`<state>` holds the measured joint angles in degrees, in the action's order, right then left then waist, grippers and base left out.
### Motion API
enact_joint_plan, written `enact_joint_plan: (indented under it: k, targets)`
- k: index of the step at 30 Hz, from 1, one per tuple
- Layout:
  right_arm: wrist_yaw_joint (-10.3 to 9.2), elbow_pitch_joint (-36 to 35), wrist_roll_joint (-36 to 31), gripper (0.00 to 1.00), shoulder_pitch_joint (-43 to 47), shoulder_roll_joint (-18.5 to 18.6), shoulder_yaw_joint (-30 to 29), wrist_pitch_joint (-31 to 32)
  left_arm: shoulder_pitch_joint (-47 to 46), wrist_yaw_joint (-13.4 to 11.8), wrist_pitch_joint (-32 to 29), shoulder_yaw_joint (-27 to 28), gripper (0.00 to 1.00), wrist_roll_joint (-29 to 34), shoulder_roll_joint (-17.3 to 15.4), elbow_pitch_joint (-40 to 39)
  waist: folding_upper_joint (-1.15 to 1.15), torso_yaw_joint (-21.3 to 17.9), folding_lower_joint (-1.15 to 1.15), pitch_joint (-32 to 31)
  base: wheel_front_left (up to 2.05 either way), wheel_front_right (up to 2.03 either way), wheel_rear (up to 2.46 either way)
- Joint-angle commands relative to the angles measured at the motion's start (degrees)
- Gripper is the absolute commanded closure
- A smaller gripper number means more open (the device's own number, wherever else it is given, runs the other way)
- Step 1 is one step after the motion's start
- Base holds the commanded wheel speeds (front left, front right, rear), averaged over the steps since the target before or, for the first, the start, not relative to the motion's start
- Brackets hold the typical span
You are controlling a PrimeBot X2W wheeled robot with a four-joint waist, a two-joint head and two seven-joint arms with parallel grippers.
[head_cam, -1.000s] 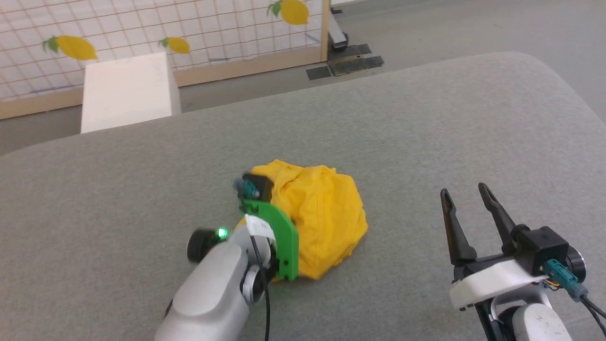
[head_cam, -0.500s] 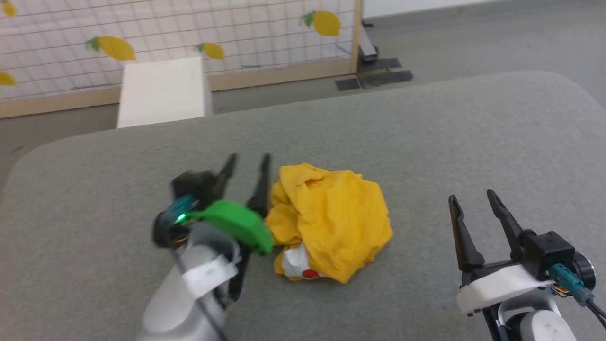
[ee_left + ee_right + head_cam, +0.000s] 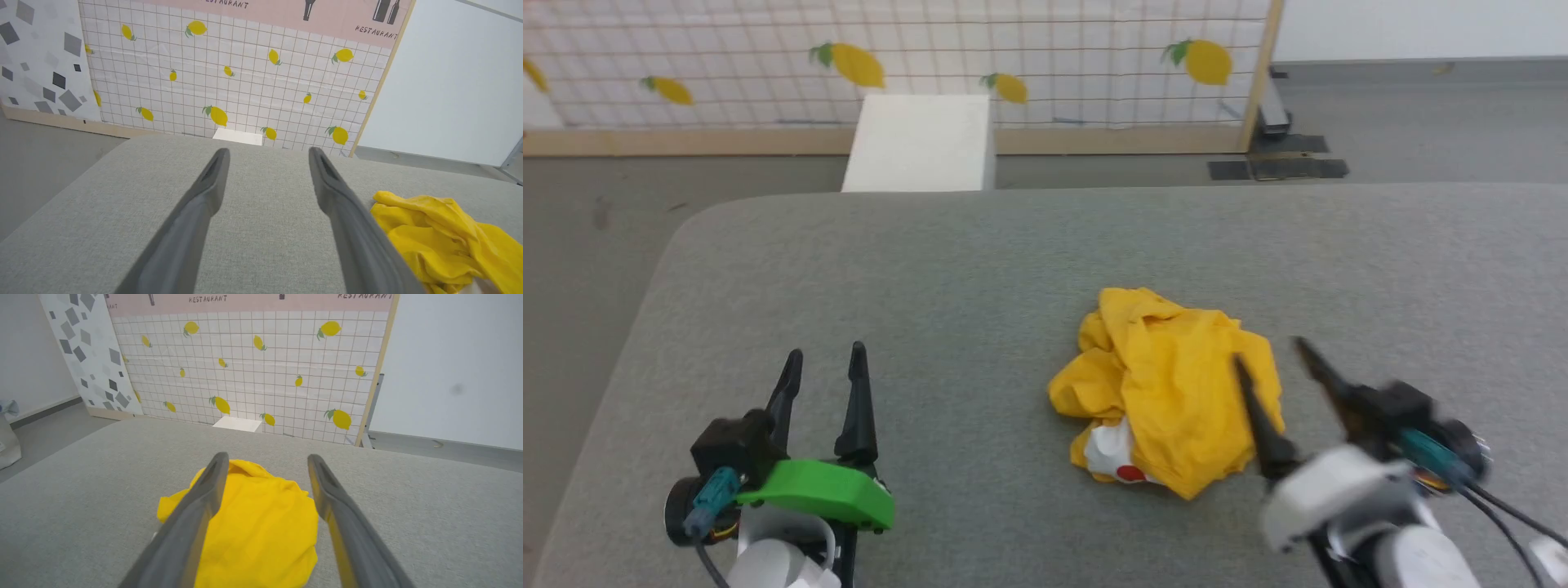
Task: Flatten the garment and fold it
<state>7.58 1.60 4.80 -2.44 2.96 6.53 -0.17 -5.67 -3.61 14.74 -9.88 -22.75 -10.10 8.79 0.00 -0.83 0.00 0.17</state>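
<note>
On table (image 3: 980, 269), garment (image 3: 1176, 392) crumpled; right tool (image 3: 1269, 353) spread near.

Even light; right tool (image 3: 1267, 351) looks blurred.

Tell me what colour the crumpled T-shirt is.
The crumpled T-shirt is bright yellow, with a white-and-red patch; head view shows it best.

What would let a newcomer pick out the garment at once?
On the wide grey padded surface, look right of centre, close by the right gripper. The garment is a crumpled bright yellow heap showing a white patch with a red dot at its near edge, unlike the flat lemon prints behind.
</note>
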Motion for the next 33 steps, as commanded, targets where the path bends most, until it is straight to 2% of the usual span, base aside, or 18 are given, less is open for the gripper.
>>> enact_joint_plan:
  k: [1,5,10,14,15,16,17,23,29,33]
  targets:
    - [-0.09,0.41,0.73,0.00,-2.58,-0.08,1.91,2.58,1.12,0.37,0.25,0.90,0.00,0.84,0.78,-0.89,0.00,2.22,0.00,1.16,0.00,0.00,0.00]
    - [-0.09,4.13,1.41,0.00,-8.56,-0.08,7.37,13.09,1.93,1.59,0.25,2.61,0.00,2.66,2.85,-2.65,0.00,4.06,0.00,2.80,0.00,0.00,0.00]
    - [-0.09,10.06,1.56,0.00,-14.65,-0.08,8.16,25.92,1.07,3.66,0.25,3.92,0.00,4.42,4.78,-2.66,0.00,6.52,0.00,4.62,0.00,0.00,0.00]
    - [-0.09,13.13,-0.88,0.00,-17.68,-0.08,8.02,33.21,0.23,4.89,0.25,4.57,0.00,5.59,5.80,-2.65,0.00,8.11,0.00,5.81,0.00,0.00,0.00]
    - [-0.09,13.63,-1.01,0.09,-18.08,-0.08,7.86,34.53,0.13,5.09,0.25,4.68,0.00,5.80,5.99,-2.63,0.00,8.39,0.00,5.98,0.00,0.00,0.00]
    - [-0.09,14.00,-1.22,0.57,-18.56,-0.08,7.85,35.78,0.07,5.26,0.25,4.87,0.00,5.98,6.20,-2.60,0.00,8.66,0.00,6.17,0.00,0.00,0.00]
    - [-0.09,14.14,-1.51,1.00,-18.88,-0.08,7.79,36.46,0.06,5.37,0.25,5.01,0.00,6.09,6.35,-2.55,0.00,8.78,0.00,6.25,0.00,0.00,0.00]
    - [-0.09,12.11,0.53,1.00,-21.36,-0.08,7.99,35.18,0.43,5.97,0.26,6.17,0.00,6.73,6.92,-2.14,0.00,8.60,0.00,5.87,0.00,0.00,0.00]
    - [-0.09,8.41,7.54,1.00,-29.52,-0.08,11.79,27.89,0.52,6.38,0.26,7.36,0.00,7.32,7.09,-1.84,0.00,6.50,0.00,5.04,0.00,0.00,0.00]
    - [-0.09,6.90,11.39,1.00,-35.02,-0.08,10.76,22.05,0.52,6.73,0.26,7.69,0.00,7.98,7.14,-1.67,0.00,5.15,0.00,4.22,0.00,0.00,0.00]
